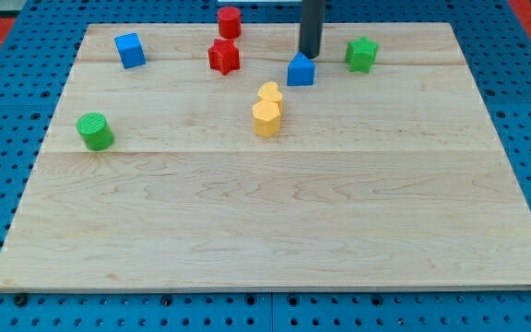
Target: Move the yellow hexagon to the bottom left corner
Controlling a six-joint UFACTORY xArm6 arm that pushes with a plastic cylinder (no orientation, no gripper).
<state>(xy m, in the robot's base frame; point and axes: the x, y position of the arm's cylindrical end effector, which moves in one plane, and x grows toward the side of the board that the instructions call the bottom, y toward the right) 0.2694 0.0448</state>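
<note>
The yellow hexagon [265, 118] sits near the middle of the wooden board [275, 221], a little above centre. A yellow heart-shaped block [269, 93] touches its top side. My tip [310, 55] comes down from the view's top and ends just above the blue triangular block [300, 70]. The tip is up and to the right of the yellow hexagon, clearly apart from it. The board's bottom left corner [7, 277] lies far from the hexagon.
A blue cube [130, 50] is at the top left. A red cylinder [230, 21] and a red star-like block [224, 56] are at the top centre. A green star-like block [361, 54] is at the top right. A green cylinder [94, 131] is at the left.
</note>
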